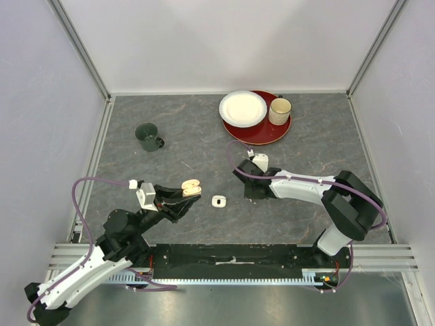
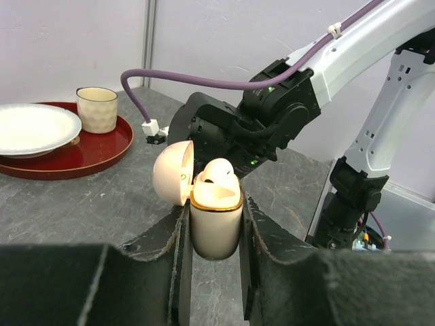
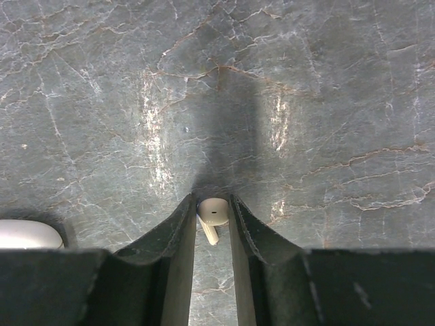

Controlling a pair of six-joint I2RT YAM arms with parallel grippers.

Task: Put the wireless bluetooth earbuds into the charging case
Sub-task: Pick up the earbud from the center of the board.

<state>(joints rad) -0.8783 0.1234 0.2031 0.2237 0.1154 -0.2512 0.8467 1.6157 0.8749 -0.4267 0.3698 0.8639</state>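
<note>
My left gripper (image 2: 215, 204) is shut on a cream charging case (image 2: 216, 224) and holds it upright above the table. The case's lid (image 2: 171, 171) hangs open to the left, and one white earbud (image 2: 219, 171) sits in its top. From above, the case (image 1: 192, 186) shows at the tip of the left gripper (image 1: 182, 198). My right gripper (image 3: 213, 204) is down at the grey tabletop. Its fingertips are part open around another white earbud (image 3: 213, 212), whose short stem points back between them. In the top view the right gripper (image 1: 249, 191) hides that earbud.
A small white case-like object (image 1: 218, 201) lies on the table between the two grippers and shows at the right wrist view's lower left (image 3: 27, 234). At the back stand a red tray (image 1: 275, 134) with a white plate (image 1: 242, 107) and a beige cup (image 1: 279, 111), and a dark green mug (image 1: 147, 136).
</note>
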